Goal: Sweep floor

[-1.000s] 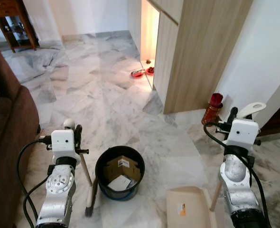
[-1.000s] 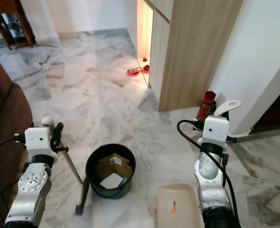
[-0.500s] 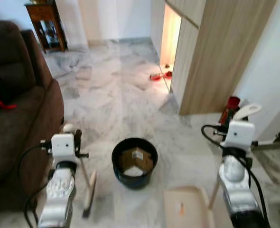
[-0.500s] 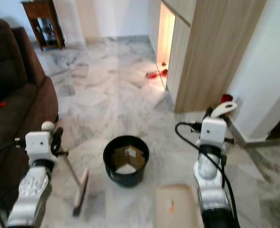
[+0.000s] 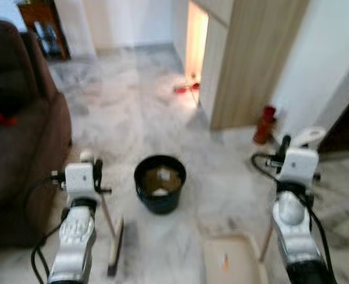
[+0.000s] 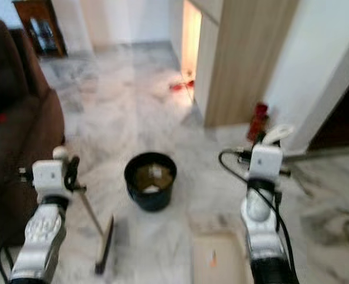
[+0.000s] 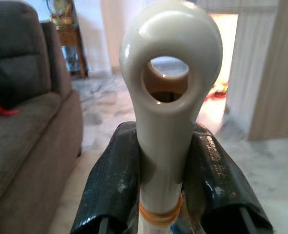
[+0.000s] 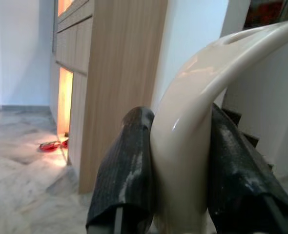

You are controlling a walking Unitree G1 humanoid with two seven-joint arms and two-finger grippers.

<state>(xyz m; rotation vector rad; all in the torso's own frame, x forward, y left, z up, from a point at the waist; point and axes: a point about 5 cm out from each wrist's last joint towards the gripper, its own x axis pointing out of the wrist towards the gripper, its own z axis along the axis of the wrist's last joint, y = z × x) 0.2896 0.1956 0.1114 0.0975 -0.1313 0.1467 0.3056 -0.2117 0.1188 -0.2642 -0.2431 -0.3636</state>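
My left gripper [image 5: 91, 173] is shut on the cream broom handle [image 7: 169, 73], whose ring-shaped end sticks up past the black fingers [image 7: 113, 180]. The broom's stick slants down to its head [image 5: 115, 247] on the marble floor. On the other side, my right gripper [image 5: 284, 149] is shut on the curved cream dustpan handle [image 8: 207, 73]. The beige dustpan [image 5: 230, 263] rests on the floor near my feet. A black bin [image 5: 160, 182] holding cardboard and paper stands on the floor between the two arms, a little ahead.
A brown sofa [image 5: 15, 142] fills the left side. A tall wooden cabinet [image 5: 251, 59] with a lit gap stands ahead right, a red bottle [image 5: 264, 124] at its foot. Small red things [image 5: 186, 87] lie by the gap. A dark side table [image 5: 41, 23] is far left.
The whole view has shifted and blurred, so the camera moved; the bin now looks farther ahead. Both grippers keep their hold on the broom and dustpan.
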